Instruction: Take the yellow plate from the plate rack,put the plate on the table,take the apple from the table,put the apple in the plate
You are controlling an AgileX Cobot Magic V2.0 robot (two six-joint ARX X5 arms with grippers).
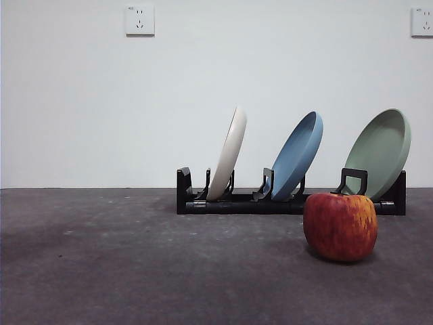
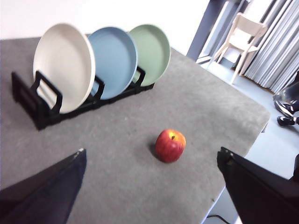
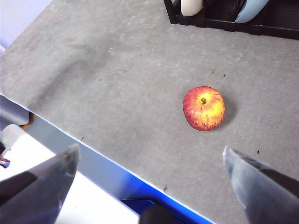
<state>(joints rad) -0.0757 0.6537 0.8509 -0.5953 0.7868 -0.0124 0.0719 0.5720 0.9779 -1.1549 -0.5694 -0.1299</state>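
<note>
The yellow plate (image 1: 229, 156), cream and matte, leans upright in the left slot of the black plate rack (image 1: 237, 203) at the back of the table (image 1: 135, 264). The left wrist view shows the yellow plate (image 2: 63, 65) in the plate rack (image 2: 42, 109) beside two other plates. The red and yellow apple (image 1: 339, 227) rests on the table in front of the rack's right end. My left gripper (image 2: 152, 154) hangs open above the table, well short of the apple (image 2: 170, 145). My right gripper (image 3: 150, 148) is open over the table's front edge, near the apple (image 3: 203, 108). Neither gripper appears in the front view.
A blue plate (image 1: 298, 156) stands in the rack's middle slot and a pale green plate (image 1: 380, 150) in its right slot. The table edge (image 3: 93, 140) runs close to the right gripper. A pale chair (image 2: 239, 39) stands on the floor beyond the table.
</note>
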